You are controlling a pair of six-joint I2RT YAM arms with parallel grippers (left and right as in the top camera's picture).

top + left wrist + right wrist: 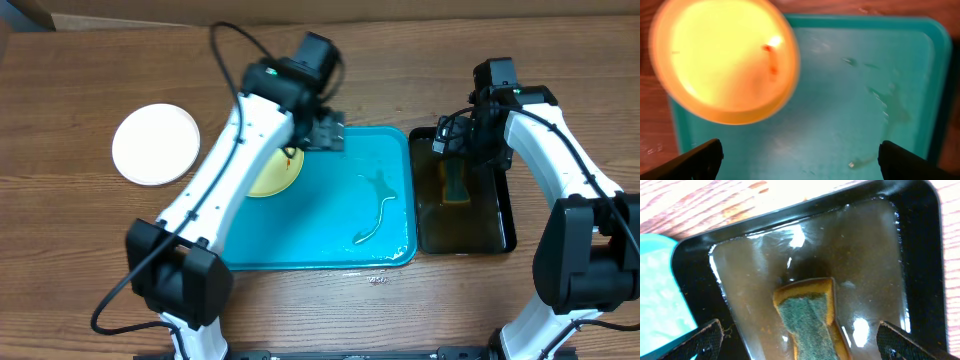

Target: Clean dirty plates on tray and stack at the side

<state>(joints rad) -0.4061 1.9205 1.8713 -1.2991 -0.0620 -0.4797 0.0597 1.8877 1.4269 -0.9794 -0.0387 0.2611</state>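
Observation:
The yellow plate lies at the tray's far left, half under my left arm. In the left wrist view the plate looks yellow-orange and bears an orange-red smear near its right side, on the turquoise tray. My left gripper is open and empty above the tray, apart from the plate. One white plate lies on the table, left of the tray; no other white plate shows. My right gripper is open over the sponge.
A narrow black tray holding brownish water and the yellow-green sponge stands right of the turquoise tray. Wet streaks and a small bit of debris lie on the turquoise tray's right half.

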